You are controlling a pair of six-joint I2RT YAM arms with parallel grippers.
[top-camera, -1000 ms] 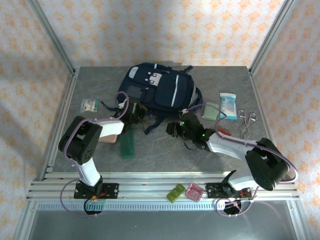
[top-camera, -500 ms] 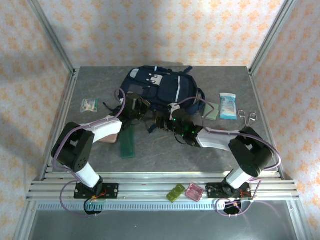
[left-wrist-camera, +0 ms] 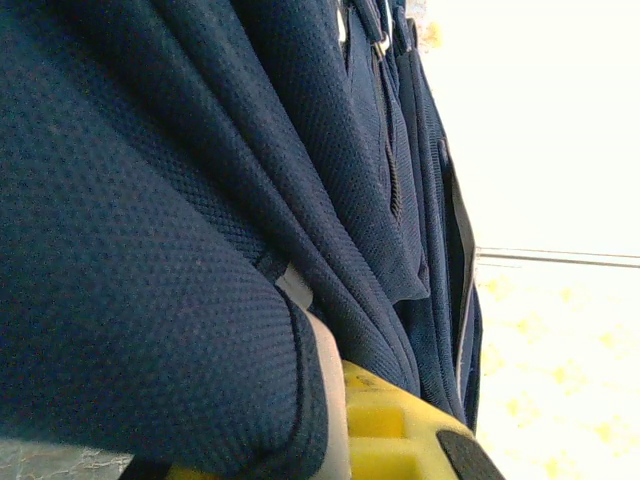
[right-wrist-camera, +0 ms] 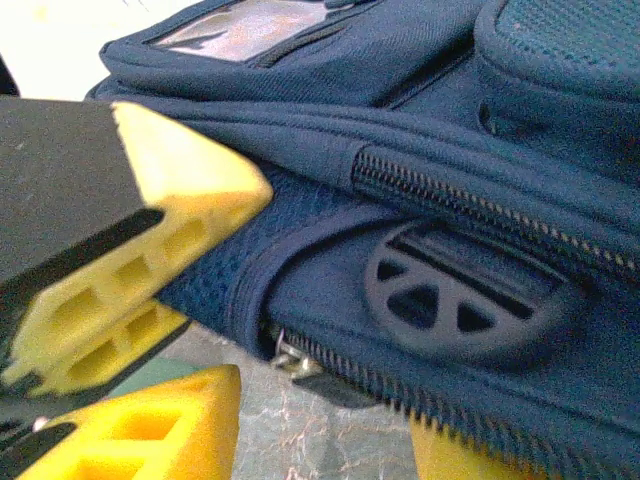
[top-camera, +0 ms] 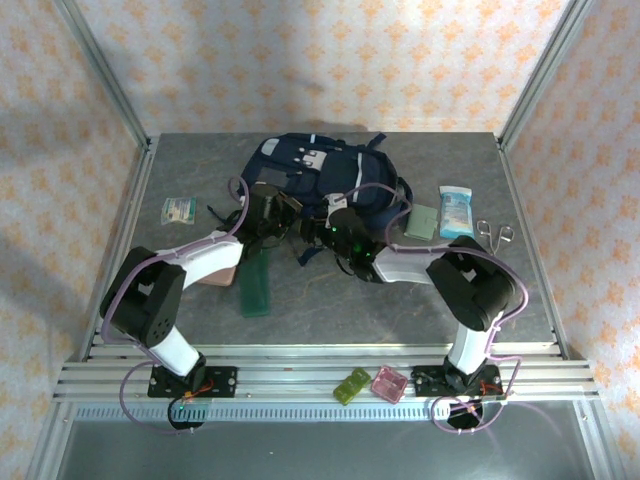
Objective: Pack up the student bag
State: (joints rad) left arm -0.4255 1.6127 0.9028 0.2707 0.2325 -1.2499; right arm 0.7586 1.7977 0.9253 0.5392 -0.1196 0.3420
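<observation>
Grey table point(top-camera: 330, 300) | student bag point(top-camera: 320, 175) ctr | wipes point(top-camera: 456, 210), scissors point(top-camera: 492, 238) R | green case point(top-camera: 256, 285) L

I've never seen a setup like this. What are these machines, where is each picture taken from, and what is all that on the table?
These are two robot arms bolted to the near edge of a table. The wide picture looks down from above. The two close-ups come from a small camera on each arm's wrist. On the table lies the student bag, with small items around it, such as a flat green case and a blue-and-white packet. The left claw is shut and seems to pinch the bag's fabric. The right claw stands open at the bag's lower zip, with the zip pull just ahead of its yellow fingers. It grips nothing.
</observation>
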